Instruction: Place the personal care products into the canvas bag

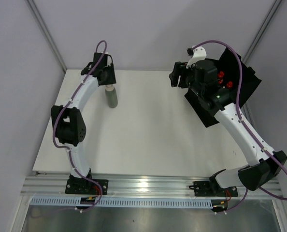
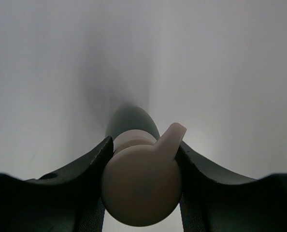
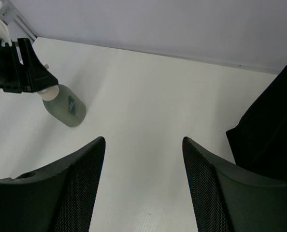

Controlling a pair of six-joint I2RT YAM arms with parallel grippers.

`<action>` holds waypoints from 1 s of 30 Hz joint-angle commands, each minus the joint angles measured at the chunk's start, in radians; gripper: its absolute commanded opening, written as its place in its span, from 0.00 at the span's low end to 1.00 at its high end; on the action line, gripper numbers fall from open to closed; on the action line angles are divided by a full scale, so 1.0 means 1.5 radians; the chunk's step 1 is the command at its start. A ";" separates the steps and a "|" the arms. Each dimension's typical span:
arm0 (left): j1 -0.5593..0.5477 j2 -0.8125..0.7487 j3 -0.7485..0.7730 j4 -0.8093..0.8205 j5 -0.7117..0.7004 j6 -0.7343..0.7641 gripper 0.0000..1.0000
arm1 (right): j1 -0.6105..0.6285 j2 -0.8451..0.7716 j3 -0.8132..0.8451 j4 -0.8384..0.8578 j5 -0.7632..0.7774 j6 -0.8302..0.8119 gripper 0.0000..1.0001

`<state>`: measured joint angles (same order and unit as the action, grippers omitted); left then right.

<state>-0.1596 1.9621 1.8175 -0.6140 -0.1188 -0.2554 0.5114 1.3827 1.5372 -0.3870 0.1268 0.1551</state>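
A grey-green bottle (image 1: 113, 99) with a cream cap (image 2: 141, 186) is over the table's left half. My left gripper (image 1: 105, 76) is shut on that cap, both fingers pressed to its sides in the left wrist view, and the bottle's body (image 2: 133, 118) points away from the camera. From the right wrist view the same bottle (image 3: 66, 108) hangs off the left gripper (image 3: 18, 67). The black canvas bag (image 1: 242, 72) lies at the far right, with two red products (image 1: 221, 75) showing inside. My right gripper (image 1: 178, 75) is open and holds nothing, left of the bag (image 3: 274, 130).
Grey walls close the table at the back and on both sides. The right arm's forearm (image 1: 240, 125) crosses over the bag's near corner. A metal rail (image 1: 148, 186) runs along the table's near edge.
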 commanded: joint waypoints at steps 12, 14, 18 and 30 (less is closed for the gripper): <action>-0.242 -0.174 -0.138 0.001 0.063 -0.097 0.02 | 0.002 -0.123 -0.110 -0.032 0.059 0.056 0.69; -0.263 -0.172 -0.141 -0.004 0.053 -0.100 0.06 | 0.002 -0.132 -0.115 -0.043 0.066 0.058 0.69; -0.289 -0.171 -0.131 -0.012 0.052 -0.113 0.23 | 0.003 -0.153 -0.122 -0.051 0.079 0.064 0.69; -0.291 -0.216 -0.107 -0.019 0.093 -0.132 0.99 | 0.009 -0.163 -0.124 -0.075 0.098 0.114 0.68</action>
<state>-0.5957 1.7149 1.6051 -0.6685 -0.0303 -0.4343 0.5152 1.1473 1.3460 -0.4965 0.2466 0.2813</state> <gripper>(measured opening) 0.980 0.684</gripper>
